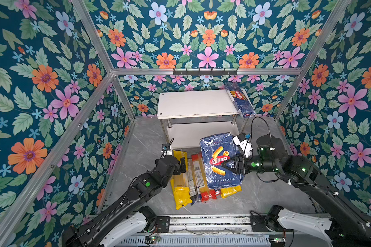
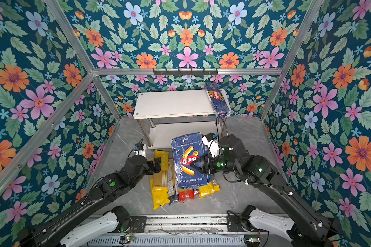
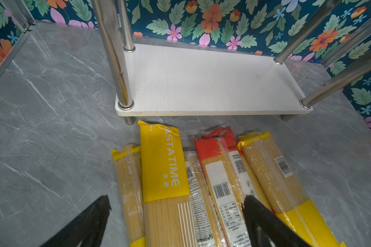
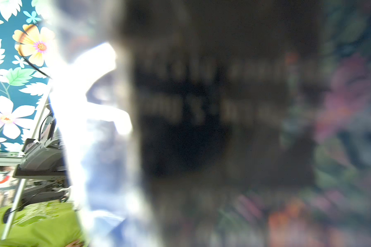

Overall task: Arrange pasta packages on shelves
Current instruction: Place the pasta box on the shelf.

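- Nearest the lens in the right wrist view, a blurred dark-blue plastic face fills most of the frame: it is the wide dark-blue Barilla rigatoni box (image 1: 220, 159), which the right tool (image 1: 225, 165) grasps by its edge, lifted and tilted above the pile at lower centre of both top views; a stiff box held at one side could tilt or slide out of the jaws on the way to the rack
- The left tool (image 3: 176, 205) is released, jaws spread wide and holding nothing, hovering over the long yellow "PASTATIME" spaghetti bag (image 3: 163, 162) at lower centre of the left wrist view; the packs lie touching side by side, so closing here could catch the neighbouring clear-wrapped spaghetti pack (image 3: 196, 192) or the red-ended spaghetti bag (image 3: 219, 177) as well
- The small two-tier rack of white boards and chrome posts (image 1: 196, 103) stands at centre of the top views, just behind the pile on the grey marbled surface (image 1: 141, 149); its lower board (image 3: 212, 81) is bare, and the posts could snag a wide box pushed in at an angle
- The long blue Barilla spaghetti pack (image 1: 239, 99) lies on the upper board at its right end, its near end overhanging the front edge; a bump from the right arm could tip it off
- Both arms work close together over the pile, so they risk meeting each other
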Available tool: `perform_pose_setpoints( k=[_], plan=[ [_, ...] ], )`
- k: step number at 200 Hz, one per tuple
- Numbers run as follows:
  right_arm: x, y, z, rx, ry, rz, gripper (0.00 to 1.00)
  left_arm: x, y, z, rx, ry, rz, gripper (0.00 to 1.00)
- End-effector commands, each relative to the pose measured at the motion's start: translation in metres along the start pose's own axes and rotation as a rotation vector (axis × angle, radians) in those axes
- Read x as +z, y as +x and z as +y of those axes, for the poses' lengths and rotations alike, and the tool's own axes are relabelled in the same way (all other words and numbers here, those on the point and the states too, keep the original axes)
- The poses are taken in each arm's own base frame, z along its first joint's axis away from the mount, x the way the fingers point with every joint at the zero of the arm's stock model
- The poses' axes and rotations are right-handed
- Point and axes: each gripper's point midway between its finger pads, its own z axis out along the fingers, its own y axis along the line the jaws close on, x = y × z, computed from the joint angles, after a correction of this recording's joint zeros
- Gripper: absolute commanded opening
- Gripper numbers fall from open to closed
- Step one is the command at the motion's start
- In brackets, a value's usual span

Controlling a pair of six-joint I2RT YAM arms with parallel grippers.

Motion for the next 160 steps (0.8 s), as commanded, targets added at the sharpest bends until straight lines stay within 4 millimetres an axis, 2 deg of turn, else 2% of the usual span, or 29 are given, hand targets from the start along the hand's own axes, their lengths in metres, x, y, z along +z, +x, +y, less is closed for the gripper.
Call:
perform_pose_setpoints(
  k=[1,17,57,94,107,128,129,131,160],
  plan=[
    [-0.012,-0.031,0.016,-0.099,-0.006,-0.104,0.46,0.002,-0.004,-0.008,0.007,0.027,-0.006,1.00],
    [-0.015,-0.049,0.018,-0.102,0.041,-0.132,0.47,0.004,-0.005,-0.010,0.010,0.033,-0.007,1.00],
    [-0.016,-0.096,0.037,-0.149,0.072,-0.188,0.47,0.014,-0.003,-0.021,0.014,0.061,0.007,1.00],
    [-0.021,-0.155,0.037,-0.129,0.066,-0.252,0.47,0.018,-0.008,-0.026,0.038,0.063,0.002,1.00],
    [-0.020,-0.175,0.031,-0.120,0.077,-0.267,0.47,0.018,-0.011,-0.027,0.044,0.059,-0.003,1.00],
    [-0.027,-0.203,0.036,-0.152,0.078,-0.303,0.47,0.018,-0.015,-0.029,0.055,0.063,-0.009,1.00],
    [-0.017,-0.206,0.032,-0.148,0.084,-0.287,0.47,0.019,-0.015,-0.029,0.055,0.061,-0.010,1.00],
    [-0.015,-0.209,0.031,-0.150,0.085,-0.284,0.47,0.019,-0.015,-0.029,0.056,0.062,-0.010,1.00],
    [-0.002,-0.236,0.031,-0.182,0.053,-0.299,0.49,0.023,-0.018,-0.033,0.071,0.063,-0.011,1.00]
  ],
)
